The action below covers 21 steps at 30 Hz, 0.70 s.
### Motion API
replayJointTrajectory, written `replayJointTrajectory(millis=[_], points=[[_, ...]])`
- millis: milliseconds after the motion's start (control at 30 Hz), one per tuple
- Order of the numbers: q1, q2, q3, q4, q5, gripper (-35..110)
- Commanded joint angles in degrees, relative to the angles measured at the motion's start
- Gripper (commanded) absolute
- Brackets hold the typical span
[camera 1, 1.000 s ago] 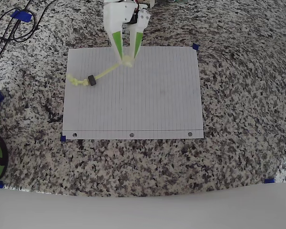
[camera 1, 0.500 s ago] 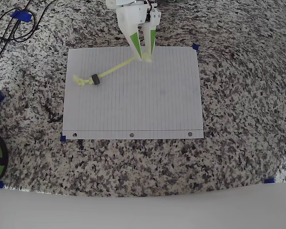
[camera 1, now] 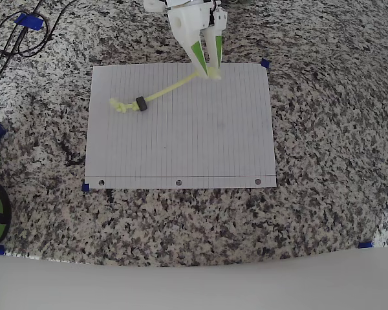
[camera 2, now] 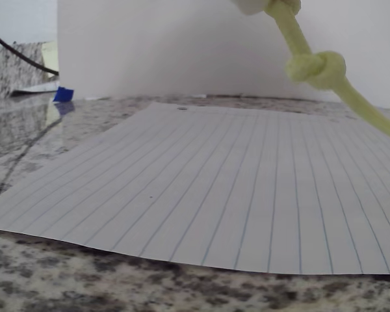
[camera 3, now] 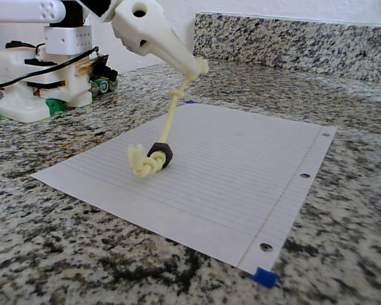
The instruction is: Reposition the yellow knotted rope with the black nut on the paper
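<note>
Yellow-green knotted cord (camera 1: 171, 89) hangs pinched by its upper end in the closed white-and-green two-finger gripper (camera 1: 213, 73), lower knot and small black ring nut (camera 1: 141, 103) trailing on the white lined paper sheet (camera 1: 200, 148); judged risk: cord slipping from that end-only grip, or dragging shifting the sheet.

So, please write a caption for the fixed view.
Gripper lifting one end of yellow knotted rope, black nut resting on paper.

Overhead looks straight down, wrist low, fixed side-on, all sharing paper (camera 1: 181, 129)
</note>
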Motion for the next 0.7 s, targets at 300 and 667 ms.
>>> replayJointTrajectory(millis=[300, 667], points=[[1.41, 1.05, 1.58, -2.11, 27.42, 0], [-1.58, 0.26, 2.81, -4.04, 35.95, 0]])
